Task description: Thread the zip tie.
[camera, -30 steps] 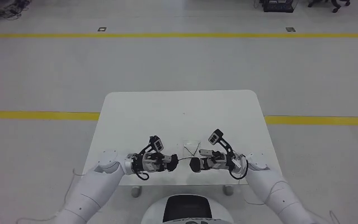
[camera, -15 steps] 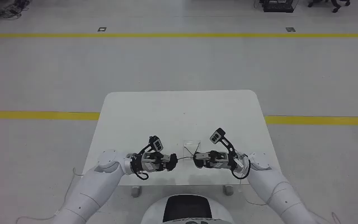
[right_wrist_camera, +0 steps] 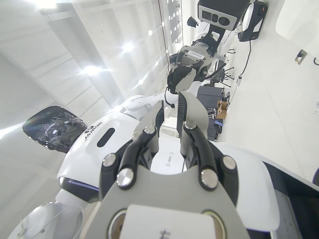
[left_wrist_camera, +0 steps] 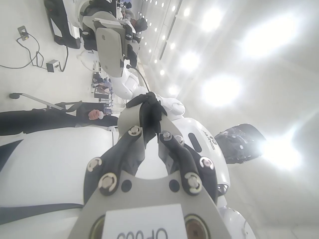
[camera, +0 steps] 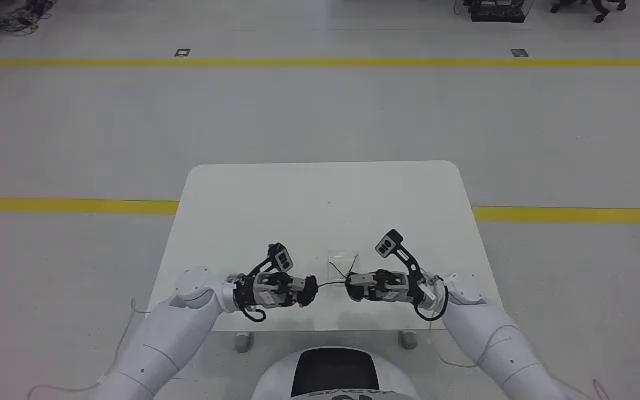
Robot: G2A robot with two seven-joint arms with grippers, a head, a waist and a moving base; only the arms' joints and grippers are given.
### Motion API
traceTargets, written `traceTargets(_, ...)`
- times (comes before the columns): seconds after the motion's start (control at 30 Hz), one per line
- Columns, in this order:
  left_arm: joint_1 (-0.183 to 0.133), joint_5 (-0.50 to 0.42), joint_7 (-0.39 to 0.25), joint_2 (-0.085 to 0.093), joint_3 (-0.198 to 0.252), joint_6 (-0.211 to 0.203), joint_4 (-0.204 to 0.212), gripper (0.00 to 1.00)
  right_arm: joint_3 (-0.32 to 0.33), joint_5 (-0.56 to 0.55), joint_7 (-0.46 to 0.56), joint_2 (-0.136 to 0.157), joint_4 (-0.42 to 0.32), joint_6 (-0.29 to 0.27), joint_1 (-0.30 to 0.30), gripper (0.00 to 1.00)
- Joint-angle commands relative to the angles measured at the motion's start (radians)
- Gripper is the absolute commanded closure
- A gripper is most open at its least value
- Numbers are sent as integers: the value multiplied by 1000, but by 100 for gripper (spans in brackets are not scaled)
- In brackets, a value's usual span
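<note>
In the lower middle of the top view, both arms hang over the near edge of the white table [camera: 320, 190] with their tips facing each other. The left gripper [camera: 308, 290] sits left of centre and the right gripper [camera: 350, 288] right of centre, with a small gap between them. The left gripper's black-padded fingers [left_wrist_camera: 149, 115] are pressed together. In the right wrist view a thin black strand, the zip tie [right_wrist_camera: 167, 93], curls out from those closed tips and hangs free with a small knob at its loose end. In the top view this strand is a dark curve across the gap from the left gripper's tip to the right gripper's tip. The right gripper's two ridged fingers [right_wrist_camera: 182, 115] stand a narrow way apart, light background shows through the slot, and I cannot make out anything caught between them. Just above the gap between the grippers in the top view, thin black strands in a V [camera: 345, 268] lie on the table. Whether they are more ties is too fine to tell.
</note>
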Motion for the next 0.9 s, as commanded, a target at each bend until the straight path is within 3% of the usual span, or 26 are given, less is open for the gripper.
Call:
traceTargets(0.0,0,-1,1,1,3,2,-1,100,-2,2,0,0,2,0,1,85)
traceTargets(0.2,-3,0,1,3,10,3,-2,100,-6,9,0,-2,4,0,3,86)
traceTargets(0.4,-5,-6,0,6,15,-1,-1,100,-10,12,0,-2,3,0,3,93)
traceTargets(0.67,-6,-9,4,9,19,-5,-1,100,-19,15,0,-1,7,0,8,87)
traceTargets(0.87,-8,-10,6,12,24,-7,-1,100,-22,16,0,0,5,0,8,88)
